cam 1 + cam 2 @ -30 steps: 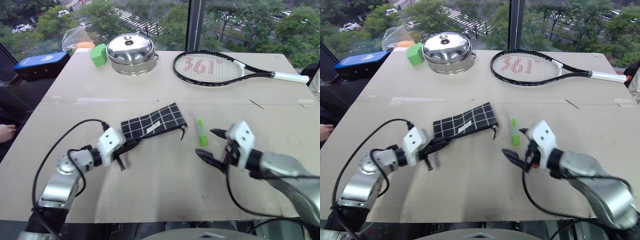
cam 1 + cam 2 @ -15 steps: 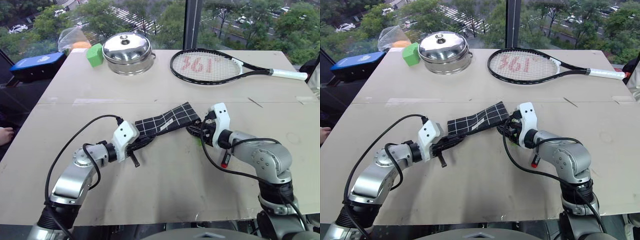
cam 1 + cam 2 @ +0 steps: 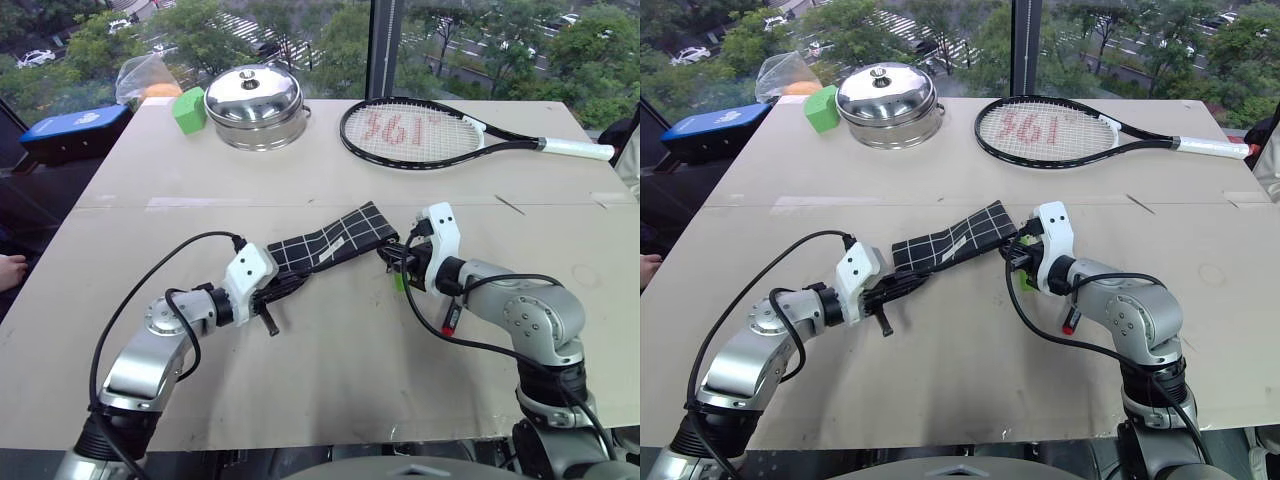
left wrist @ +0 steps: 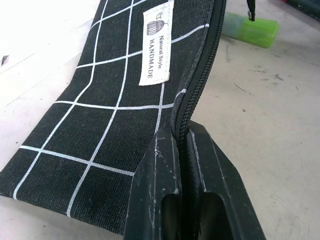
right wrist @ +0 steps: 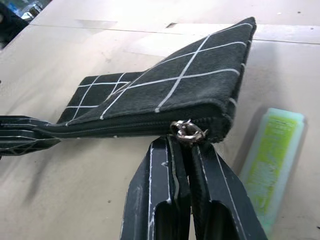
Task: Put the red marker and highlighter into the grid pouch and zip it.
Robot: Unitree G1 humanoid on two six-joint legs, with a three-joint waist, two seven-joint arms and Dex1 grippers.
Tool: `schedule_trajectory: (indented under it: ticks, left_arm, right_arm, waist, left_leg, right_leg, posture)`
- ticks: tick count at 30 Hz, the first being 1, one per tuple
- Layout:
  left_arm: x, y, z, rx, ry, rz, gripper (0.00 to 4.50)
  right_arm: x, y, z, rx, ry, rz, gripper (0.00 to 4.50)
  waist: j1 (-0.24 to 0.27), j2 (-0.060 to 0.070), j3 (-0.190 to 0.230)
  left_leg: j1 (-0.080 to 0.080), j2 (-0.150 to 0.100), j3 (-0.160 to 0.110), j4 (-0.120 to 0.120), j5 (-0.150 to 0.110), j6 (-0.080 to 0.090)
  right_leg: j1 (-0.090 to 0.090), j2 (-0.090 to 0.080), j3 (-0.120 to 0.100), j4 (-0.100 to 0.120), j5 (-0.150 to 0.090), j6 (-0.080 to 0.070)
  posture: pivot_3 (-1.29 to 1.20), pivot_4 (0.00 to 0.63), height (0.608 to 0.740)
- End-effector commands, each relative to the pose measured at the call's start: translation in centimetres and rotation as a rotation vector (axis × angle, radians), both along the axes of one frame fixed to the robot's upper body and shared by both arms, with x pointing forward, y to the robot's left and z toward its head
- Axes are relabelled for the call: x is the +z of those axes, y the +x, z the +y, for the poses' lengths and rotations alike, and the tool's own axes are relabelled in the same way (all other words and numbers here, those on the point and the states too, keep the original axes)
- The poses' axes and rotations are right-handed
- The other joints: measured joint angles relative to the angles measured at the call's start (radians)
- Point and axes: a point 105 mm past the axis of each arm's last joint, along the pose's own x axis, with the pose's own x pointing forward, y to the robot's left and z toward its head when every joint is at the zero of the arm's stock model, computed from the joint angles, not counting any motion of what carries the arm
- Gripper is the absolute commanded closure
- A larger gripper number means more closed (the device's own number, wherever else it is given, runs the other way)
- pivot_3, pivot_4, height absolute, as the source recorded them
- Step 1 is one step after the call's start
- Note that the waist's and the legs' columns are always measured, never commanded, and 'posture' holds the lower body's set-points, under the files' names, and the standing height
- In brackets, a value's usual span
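Newly raised grid pouch (image 3: 330, 243), seemingly zipped.

The pouch (image 3: 325, 245) is black cloth crossed by thin white lines in a grid, with a black zip and a small white label (image 4: 156, 44) printed in black. The highlighter (image 5: 270, 160) is pale green with a yellower green band along its side. Both pincers, left (image 4: 182, 145) and right (image 5: 182, 145), have black fingers, and their wrist housings are white on silver-grey arms. The table (image 3: 330, 380) is light beige. On it stand a shiny silver pot (image 3: 256, 105), a bright green block (image 3: 187, 110), and a racket (image 3: 430, 132) with a black frame, white strings marked in red, and a white grip
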Motion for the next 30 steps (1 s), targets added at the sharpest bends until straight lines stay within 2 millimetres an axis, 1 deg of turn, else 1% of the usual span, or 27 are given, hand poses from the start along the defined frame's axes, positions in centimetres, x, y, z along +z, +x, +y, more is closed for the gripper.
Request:
schedule_trajectory:
  ticks: [1,7,13,16,23,28,30]
  left_arm:
    - [1.8,0.3,-0.9,-0.016,-0.038,-0.052,4.50]
    - [2.2,0.7,-1.8,-0.027,-0.059,-0.055,4.50]
    - [2.5,1.1,-3.2,-0.043,-0.076,-0.063,4.50]
    - [2.7,1.4,-4.1,-0.048,-0.091,-0.070,4.50]
    - [3.7,2.2,-5.9,-0.040,-0.119,-0.096,4.50]
    - [3.7,2.3,-6.8,-0.037,-0.113,-0.122,4.50]
    - [3.7,2.3,-7.1,-0.035,-0.125,-0.121,4.50]
  right_arm:
    - [1.6,-0.4,1.0,0.050,-0.009,-0.073,4.46]
    - [1.9,-0.5,2.2,0.085,0.000,-0.075,4.46]
    - [1.8,-1.1,4.5,0.187,0.000,-0.051,4.46]
    - [1.8,-1.0,5.7,0.232,-0.010,-0.045,4.46]
    - [1.1,-1.2,7.9,0.349,-0.069,-0.029,4.46]
    - [0.2,-1.7,9.5,0.427,-0.082,-0.005,4.46]
    - [0.3,-1.5,9.6,0.428,-0.075,-0.029,4.46]
  waist:
    - [0.000,0.000,0.000]
    - [-0.001,0.000,0.000]
    - [-0.001,-0.001,0.000]
    - [-0.001,0.000,0.000]
    - [-0.002,-0.001,-0.001]
    - [-0.003,-0.001,-0.001]
    - [-0.003,-0.001,0.000]
  left_leg:
    - [0.000,0.000,0.000,0.000,0.000,0.000]
    - [0.000,0.000,0.000,0.000,0.000,0.000]
    - [0.000,0.000,0.000,0.000,0.000,0.000]
    - [0.000,0.000,0.000,0.000,0.000,0.000]
    - [0.000,0.000,0.000,0.000,0.000,0.000]
    - [0.000,0.000,0.000,0.000,0.000,0.000]
    - [0.000,0.000,0.000,0.000,0.000,0.000]
  right_leg:
    - [0.000,0.000,0.000,0.000,0.000,0.000]
    - [0.000,0.000,0.000,0.000,0.000,0.000]
    - [0.000,0.000,0.000,0.000,0.000,0.000]
    - [0.000,0.000,0.000,0.000,0.000,0.000]
    - [0.000,0.001,0.000,0.000,0.000,0.000]
    - [0.000,0.001,-0.001,0.000,0.000,0.000]
    - [0.000,0.001,-0.001,0.000,0.000,0.000]
  posture:
    - [0.00,0.150,0.740]
    - [0.00,0.150,0.740]
    - [0.00,0.150,0.740]
    - [0.00,0.150,0.740]
    - [0.00,0.150,0.740]
    - [0.00,0.150,0.740]
    - [0.00,0.150,0.740]
